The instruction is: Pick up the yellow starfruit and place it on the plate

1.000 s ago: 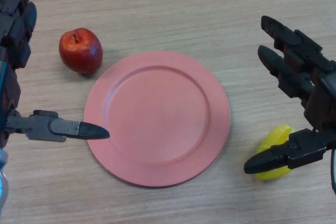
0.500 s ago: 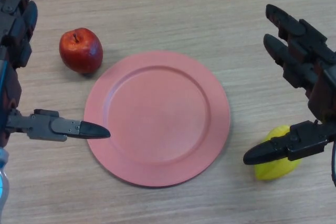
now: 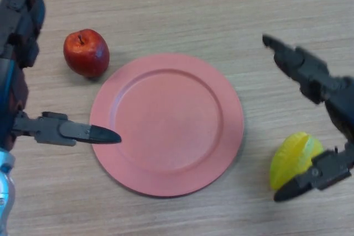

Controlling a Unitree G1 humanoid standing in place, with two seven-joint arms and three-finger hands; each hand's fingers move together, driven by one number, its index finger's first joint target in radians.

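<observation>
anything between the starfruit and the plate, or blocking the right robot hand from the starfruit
Nothing visible. The starfruit lies on bare table just right of the plate, with only wood between them. The right robot hand is open over the fruit, thumb below it and fingers above it in the picture. The apple sits off the plate's far left.

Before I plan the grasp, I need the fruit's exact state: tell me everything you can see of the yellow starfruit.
The yellow starfruit is glossy, yellow with a greenish tinge, and ridged, with one ridge running along its top. It lies on the wooden table, right of the pink plate and clear of its rim. The right hand is spread open over it: the fingers reach above and beyond it, while the thumb crosses its lower right edge. Whether the thumb actually touches it is unclear. It is not lifted.
</observation>
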